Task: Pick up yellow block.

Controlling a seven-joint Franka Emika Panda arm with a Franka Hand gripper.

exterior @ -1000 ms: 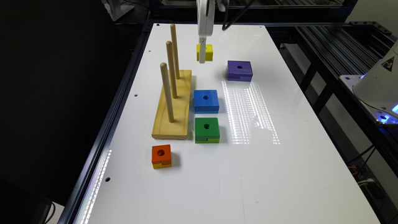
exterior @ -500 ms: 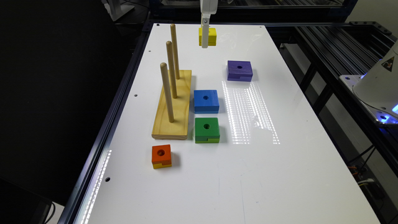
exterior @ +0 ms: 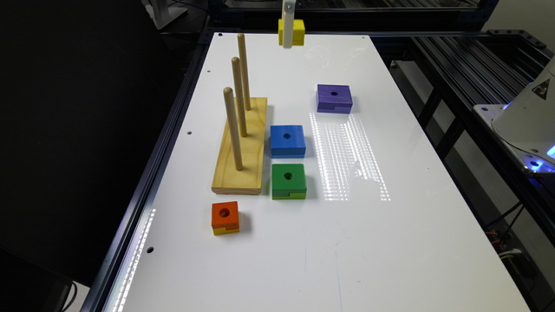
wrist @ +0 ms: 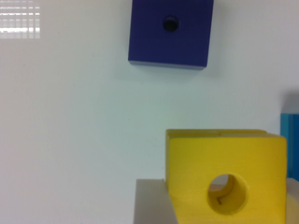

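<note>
Block aloft — the yellow cube sits clamped in the fingers, lifted clear above the far end of the white bench — purple block lying below it.

Bright overhead glare on table, blurry wrist view
</note>
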